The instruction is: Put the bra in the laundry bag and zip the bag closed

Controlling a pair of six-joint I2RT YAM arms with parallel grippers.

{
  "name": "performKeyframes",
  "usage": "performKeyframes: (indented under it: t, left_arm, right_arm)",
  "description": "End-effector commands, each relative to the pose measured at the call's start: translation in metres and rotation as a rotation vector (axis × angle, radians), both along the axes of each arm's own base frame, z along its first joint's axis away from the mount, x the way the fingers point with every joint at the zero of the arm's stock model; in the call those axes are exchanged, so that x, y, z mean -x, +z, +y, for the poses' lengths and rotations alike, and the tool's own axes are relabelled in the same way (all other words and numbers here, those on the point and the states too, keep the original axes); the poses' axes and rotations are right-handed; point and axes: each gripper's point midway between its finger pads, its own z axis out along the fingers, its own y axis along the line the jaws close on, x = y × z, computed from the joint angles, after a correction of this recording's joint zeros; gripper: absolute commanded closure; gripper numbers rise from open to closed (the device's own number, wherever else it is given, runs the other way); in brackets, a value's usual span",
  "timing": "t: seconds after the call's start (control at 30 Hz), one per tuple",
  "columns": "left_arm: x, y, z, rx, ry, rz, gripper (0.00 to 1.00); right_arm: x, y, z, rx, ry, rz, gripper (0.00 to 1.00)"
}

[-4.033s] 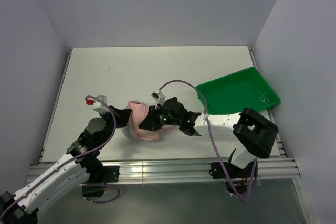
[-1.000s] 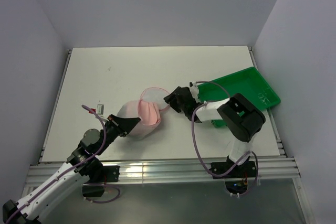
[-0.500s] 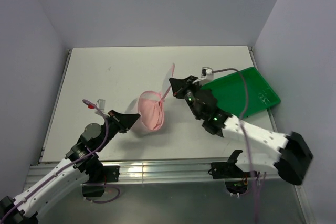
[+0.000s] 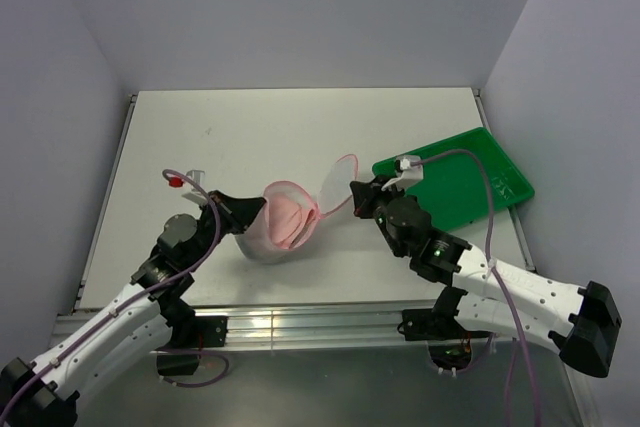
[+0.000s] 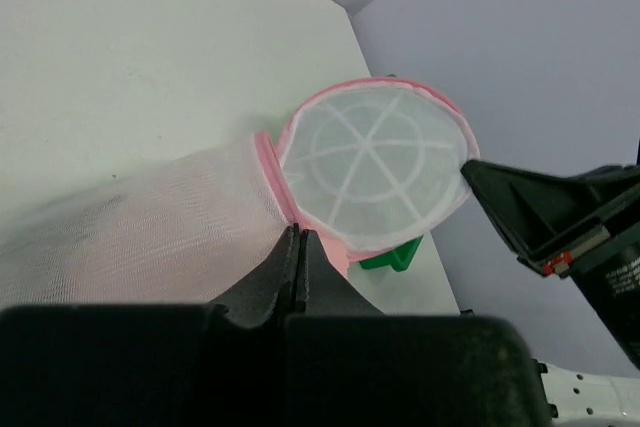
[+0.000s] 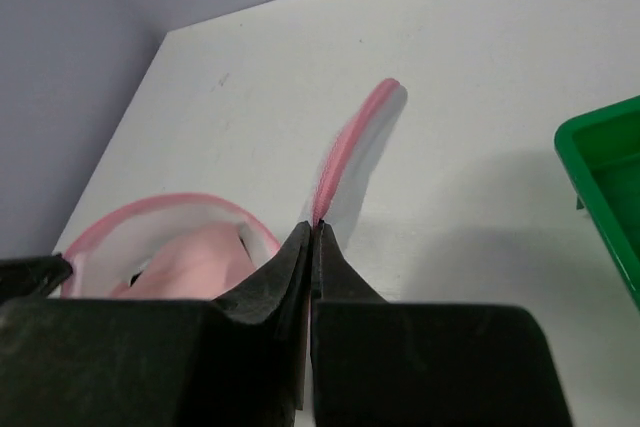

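The laundry bag (image 4: 262,239), white mesh with a pink zipper rim, is held up over mid-table, mouth facing up. The pale pink bra (image 4: 286,218) is bunched inside it, also showing in the right wrist view (image 6: 190,255). My left gripper (image 4: 262,206) is shut on the bag's pink rim (image 5: 268,172) at the mouth's left side. The round lid (image 4: 336,181) stands open, flat-on in the left wrist view (image 5: 372,162) and edge-on in the right wrist view (image 6: 362,142). My right gripper (image 4: 353,190) is shut on the lid's pink zipper edge (image 6: 335,169).
A green plastic tray (image 4: 455,179) sits at the right side of the table, just behind my right arm; its corner shows in the right wrist view (image 6: 605,172). Grey walls close in the table at the back and sides.
My right gripper went from open to shut on the lid's edge, and the right arm swung round. The lid has since come higher and rightward. The left gripper kept its hold.
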Motion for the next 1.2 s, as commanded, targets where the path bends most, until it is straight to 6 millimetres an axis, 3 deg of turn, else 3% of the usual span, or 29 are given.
performKeyframes:
  t: [0.0, 0.03, 0.07, 0.17, 0.23, 0.3, 0.4, 0.43, 0.5, 0.7, 0.77, 0.87, 0.9, 0.97, 1.03, 1.07, 1.13, 1.17]
  left_arm:
    - [-0.009, 0.026, -0.005, 0.014, -0.019, -0.084, 1.0]
    - [-0.011, 0.021, -0.007, 0.028, -0.028, -0.068, 1.0]
    - [-0.012, 0.021, -0.01, 0.042, -0.042, -0.066, 1.0]
    - [-0.02, 0.031, -0.014, 0.025, -0.055, -0.09, 1.0]
    - [-0.023, 0.051, -0.014, 0.017, -0.052, -0.135, 1.0]
    - [-0.023, 0.059, -0.012, 0.027, -0.039, -0.151, 1.0]
    - [-0.026, 0.04, -0.007, -0.022, -0.015, -0.108, 1.0]
    - [-0.031, 0.027, 0.0, -0.049, 0.025, -0.07, 1.0]
    - [-0.03, 0.015, 0.004, -0.043, 0.035, -0.048, 1.0]
    - [-0.033, 0.004, 0.008, -0.081, 0.056, -0.028, 1.0]
    - [-0.029, 0.007, 0.002, -0.036, 0.017, -0.049, 1.0]
    - [-0.031, 0.01, -0.012, -0.053, -0.044, -0.043, 1.0]
    - [-0.035, 0.002, -0.017, -0.065, -0.058, -0.017, 1.0]
    - [-0.035, 0.0, -0.027, -0.032, -0.102, -0.015, 1.0]
    - [-0.042, 0.006, -0.035, 0.006, -0.119, -0.032, 1.0]
    - [-0.045, 0.014, -0.04, 0.007, -0.129, -0.043, 1.0]
    - [-0.051, 0.009, -0.043, -0.006, -0.135, -0.034, 1.0]
    - [-0.05, 0.004, -0.043, -0.003, -0.133, -0.027, 1.0]
  right_arm:
    - [0.007, 0.003, -0.007, -0.037, 0.011, -0.063, 1.0]
    - [0.005, -0.013, -0.012, 0.019, -0.018, -0.016, 1.0]
    - [0.005, -0.012, -0.013, 0.028, -0.028, -0.001, 1.0]
    - [0.016, 0.026, -0.003, -0.05, 0.051, -0.1, 1.0]
    - [0.022, 0.052, -0.003, -0.091, 0.089, -0.168, 1.0]
    - [0.028, 0.063, 0.001, -0.091, 0.129, -0.197, 1.0]
    - [0.03, 0.043, 0.008, -0.063, 0.157, -0.17, 1.0]
    - [0.026, 0.022, 0.011, -0.013, 0.151, -0.122, 1.0]
    - [0.023, 0.014, 0.013, 0.023, 0.14, -0.081, 1.0]
    - [0.024, 0.03, 0.008, 0.025, 0.129, -0.115, 1.0]
    - [0.028, 0.028, 0.002, 0.066, 0.136, -0.131, 1.0]
    - [0.035, 0.049, 0.002, 0.093, 0.189, -0.19, 1.0]
    - [0.036, 0.046, 0.003, 0.138, 0.207, -0.17, 1.0]
    - [0.043, 0.069, 0.012, 0.146, 0.268, -0.2, 1.0]
    - [0.053, 0.071, 0.027, 0.176, 0.343, -0.196, 1.0]
    - [0.062, 0.082, 0.041, 0.166, 0.429, -0.217, 1.0]
    - [0.071, 0.059, 0.074, 0.242, 0.556, -0.148, 1.0]
    - [0.083, 0.064, 0.095, 0.251, 0.672, -0.146, 1.0]
